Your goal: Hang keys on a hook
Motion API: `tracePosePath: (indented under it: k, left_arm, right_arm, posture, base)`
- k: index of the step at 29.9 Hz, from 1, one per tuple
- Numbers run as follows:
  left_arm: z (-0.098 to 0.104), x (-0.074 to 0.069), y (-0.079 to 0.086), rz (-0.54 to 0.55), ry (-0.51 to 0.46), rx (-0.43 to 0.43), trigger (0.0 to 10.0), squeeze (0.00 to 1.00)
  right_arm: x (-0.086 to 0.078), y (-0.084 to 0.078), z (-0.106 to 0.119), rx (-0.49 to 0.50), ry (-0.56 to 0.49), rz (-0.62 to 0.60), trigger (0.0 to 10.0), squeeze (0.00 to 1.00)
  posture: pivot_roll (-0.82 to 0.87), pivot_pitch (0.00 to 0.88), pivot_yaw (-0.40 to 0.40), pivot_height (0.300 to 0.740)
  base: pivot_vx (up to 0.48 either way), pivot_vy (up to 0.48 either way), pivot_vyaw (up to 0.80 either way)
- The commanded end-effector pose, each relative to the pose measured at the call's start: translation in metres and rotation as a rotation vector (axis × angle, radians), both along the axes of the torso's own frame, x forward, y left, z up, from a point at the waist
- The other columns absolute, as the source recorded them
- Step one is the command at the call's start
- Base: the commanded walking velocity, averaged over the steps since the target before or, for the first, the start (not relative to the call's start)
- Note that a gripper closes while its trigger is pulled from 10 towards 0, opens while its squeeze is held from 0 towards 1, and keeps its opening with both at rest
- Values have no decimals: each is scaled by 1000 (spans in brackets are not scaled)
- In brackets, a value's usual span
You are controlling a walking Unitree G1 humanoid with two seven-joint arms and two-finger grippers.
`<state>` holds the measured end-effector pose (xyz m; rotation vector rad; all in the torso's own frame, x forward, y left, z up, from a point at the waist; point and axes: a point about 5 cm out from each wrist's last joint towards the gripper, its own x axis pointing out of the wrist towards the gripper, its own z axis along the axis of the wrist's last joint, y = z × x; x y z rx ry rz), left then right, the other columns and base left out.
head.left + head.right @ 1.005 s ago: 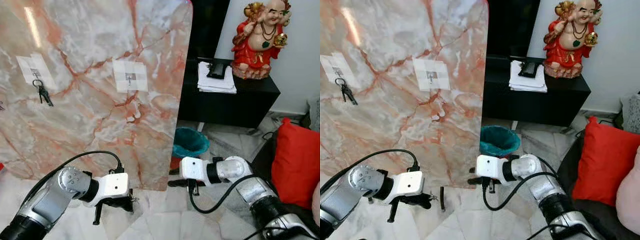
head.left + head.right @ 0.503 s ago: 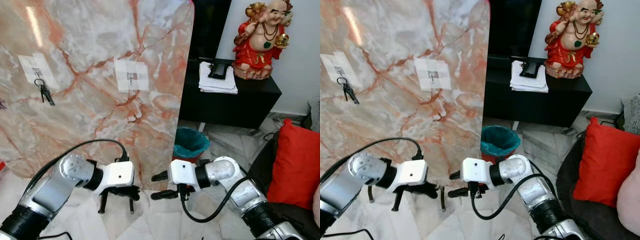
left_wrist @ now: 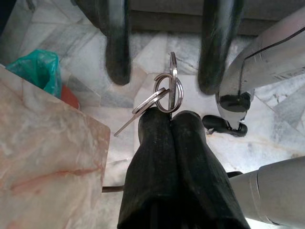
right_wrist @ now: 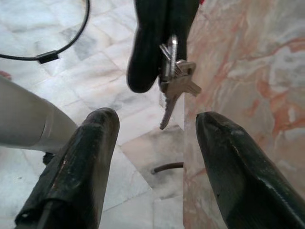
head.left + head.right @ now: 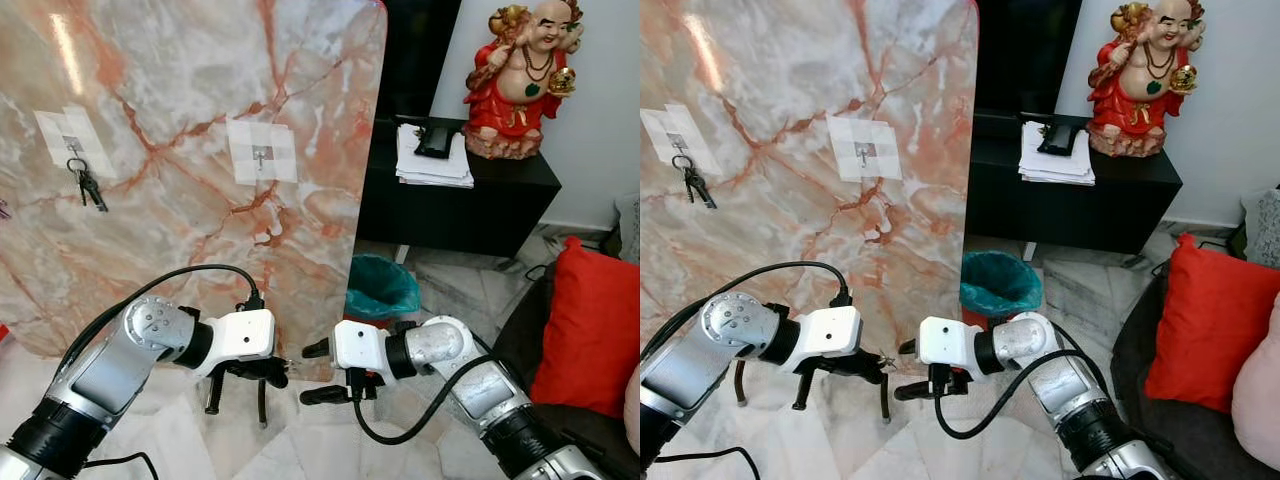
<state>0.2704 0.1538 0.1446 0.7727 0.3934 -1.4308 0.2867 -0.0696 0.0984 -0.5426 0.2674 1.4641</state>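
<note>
Marble slab [image 5: 200, 180], pink-veined, upright across the left half of the head views, with two taped patches on its face. Hook [image 5: 259, 154] bare on the patch at 12 o'clock. Second hook [image 5: 72, 146] on the patch at 10 o'clock, carrying another key set [image 5: 86, 185].

Left gripper [image 3: 170, 114] low at 7 o'clock, just in front of the slab's bottom edge, jaws pressed together on the ring of the keys [image 3: 164, 98]; ring pinched at the fingertips, key blades sticking out sideways, above the marble floor [image 5: 970, 440].

Right gripper [image 4: 157, 121] at 6 o'clock, facing the left one, tips close to the keys but apart from them; jaws spread wide, holding nothing, keys [image 4: 174, 81] seen between its two fingers [image 4: 95, 138].

Teal bin [image 5: 380, 284] on the floor at 5 o'clock, just beside the slab's right edge. Black desk [image 5: 500, 195] at 2 o'clock, bearing a stack of papers [image 5: 432, 165] with a dark wallet-like item on top, and a red laughing statue [image 5: 520, 75]. Red cushion [image 5: 590, 330] at 4 o'clock.
</note>
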Motion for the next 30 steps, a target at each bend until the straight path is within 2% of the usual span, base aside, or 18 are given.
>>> tracePosePath:
  k: [1,21,24,25,26,27,28,29,30]
  left_arm:
    - [8,4,-4,0,-34,-24,10000,0]
    - [9,7,-10,9,-54,-43,10000,0]
    - [9,6,-11,8,-54,-46,10000,0]
    - [9,6,-11,9,-54,-47,10000,0]
    - [9,7,-11,10,-54,-47,10000,0]
    - [9,7,-11,11,-55,-47,10000,0]
    - [9,7,-11,12,-57,-47,10000,0]
    - [9,7,-11,12,-57,-47,10000,0]
    - [10,7,-11,13,-60,-47,10000,0]
  right_arm:
    - [4,2,-1,-21,-3,-36,10000,0]
    - [12,6,-4,-33,-2,-146,10000,0]
    - [12,9,-1,-11,4,-149,9451,0]
    - [12,10,-1,-8,5,-150,6392,0]
    - [13,10,-1,-8,4,-150,4824,0]
    - [13,10,-1,-9,4,-151,3961,0]
    - [13,10,-1,-10,3,-152,2392,0]
    - [13,10,-1,-10,3,-152,2392,0]
    - [13,10,-1,-15,3,-152,0,0]
  posture:
    - [139,0,-60,740]
    - [138,0,-64,740]
    - [138,0,-63,740]
    - [138,0,-63,740]
    - [138,0,-63,740]
    - [139,0,-63,740]
    - [140,0,-64,740]
    - [140,0,-64,740]
    - [139,0,-63,740]
  base:
    - [0,0,0]
    - [0,0,0]
    - [0,0,0]
    - [0,0,0]
    - [0,0,0]
    - [0,0,0]
    - [0,0,0]
    - [0,0,0]
    - [0,0,0]
